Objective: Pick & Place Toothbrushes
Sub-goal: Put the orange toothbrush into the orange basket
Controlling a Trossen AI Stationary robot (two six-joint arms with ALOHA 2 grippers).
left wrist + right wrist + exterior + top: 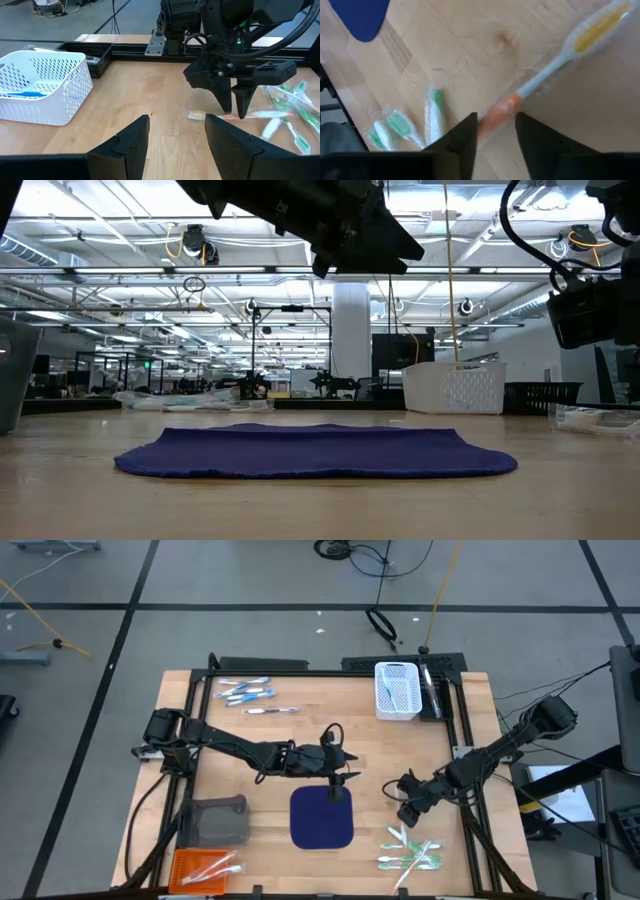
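My right gripper point(408, 800) stands right of the navy mat point(321, 817), closing on an orange-pink toothbrush point(260, 115) in a clear wrapper. The toothbrush's yellowish bristle head point(196, 115) points toward the table's far edge. My left gripper point(175, 145) is open and touches nothing. It hangs above the mat's far edge point(338, 778) and faces the right gripper. Green-and-white toothbrushes point(410, 850) lie on the table near the right gripper. Blue-and-white toothbrushes point(245, 692) lie at the far left. More toothbrushes sit in an orange bin point(205, 865). My right gripper has the orange-pink toothbrush between its two fingers at the orange part of the handle point(496, 114), about mid-length. The fingers point(227, 97) come from above, pointing down, and lie across the handle. The toothbrush lies about level, just above or on the wood; I cannot tell which.
A white perforated basket point(397, 690) with a blue-and-white item inside stands at the table's far edge, a black tray point(436, 690) beside it. A grey object point(220, 820) sits left of the mat. Bare wood lies between the mat and the basket.
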